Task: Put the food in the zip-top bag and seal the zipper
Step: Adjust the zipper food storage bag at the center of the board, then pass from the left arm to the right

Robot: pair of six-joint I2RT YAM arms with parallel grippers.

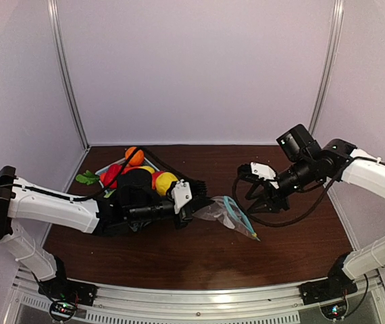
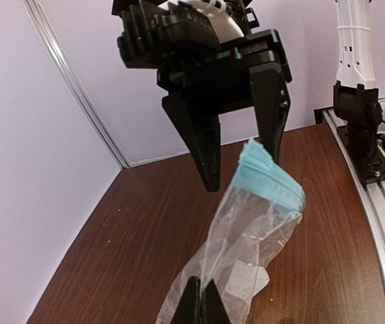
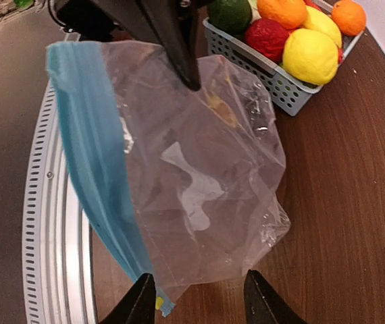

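**Progress.** No step of the task was judged complete. At the desk's (image 1: 199, 260) left rear corner, the food (image 1: 138, 174) lay piled in a grey basket (image 3: 280, 91): orange, red, yellow and dark green pieces. One green leafy piece (image 1: 86, 178) lay on the desk just beside the basket's left side. No food was seen in the bag (image 1: 214, 210), which was clear and empty.

**Left gripper** (image 1: 191, 208). The jaws were closed tight on a fold of the bag's clear film, away from the zipper. The bag was carried by this grip near the desk's middle, in front of the basket.

**Bag and zipper.** The zipper (image 1: 236, 217) formed the bag's right edge, toward the right arm. Whether the mouth was parted or pressed flat could not be told. Whether the bag's lowest corner touched the desk could not be told either.

**Right gripper** (image 1: 257, 206). The jaws stood partly apart, one on each side of the zipper end of the bag, and nothing was clamped.

**Left to do.** The mouth was judged to need opening, every piece loading, and the zipper pressing shut along its length.

**Surroundings.** The desk was dark brown wood grain with a few pale specks. Plain pale walls (image 1: 192, 67) enclosed three sides, and a slotted metal rail (image 1: 199, 297) ran along the near edge.
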